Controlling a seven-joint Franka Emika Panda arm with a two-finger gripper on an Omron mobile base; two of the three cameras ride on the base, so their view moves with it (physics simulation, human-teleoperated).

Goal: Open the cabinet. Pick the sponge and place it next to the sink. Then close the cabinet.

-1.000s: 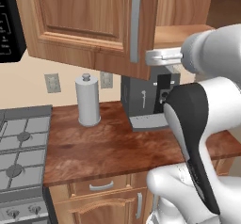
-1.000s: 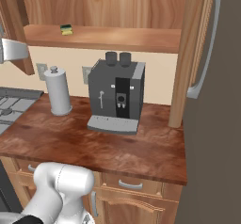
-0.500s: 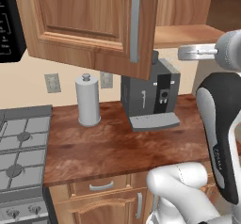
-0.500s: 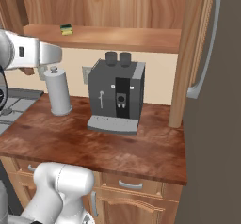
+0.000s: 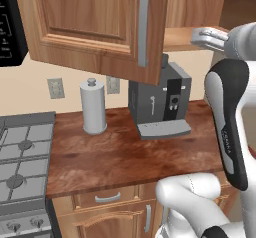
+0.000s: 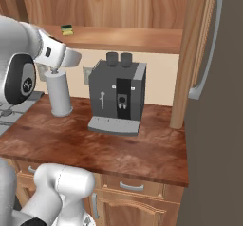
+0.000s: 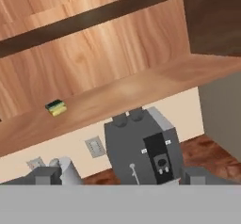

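Note:
The cabinet stands open: its left door (image 5: 95, 27) with a long grey handle (image 5: 144, 22) swings out over the counter, and its right door (image 6: 195, 54) stands edge-on. On the cabinet's wooden shelf (image 6: 128, 36) lies the sponge (image 6: 67, 29), small, yellow and green, at the shelf's left end; the hand view shows the sponge (image 7: 56, 107) up and to the left. My gripper (image 7: 121, 178) is open with nothing between its fingertips (image 7: 44, 176). It hangs in front of the shelf, below the sponge (image 6: 73, 58), apart from it. The sink is out of view.
A dark coffee machine (image 6: 116, 97) stands on the brown counter (image 5: 115, 157) under the shelf, with a grey paper towel roll (image 5: 93, 106) to its left. A stove (image 5: 20, 162) lies at the left, a black microwave (image 5: 10, 27) above it. Drawers (image 6: 130, 186) sit below.
My arm has swung to the right and up, bringing the hand level with the shelf's front edge. The jaws stayed wide open. The sponge and doors have not moved.

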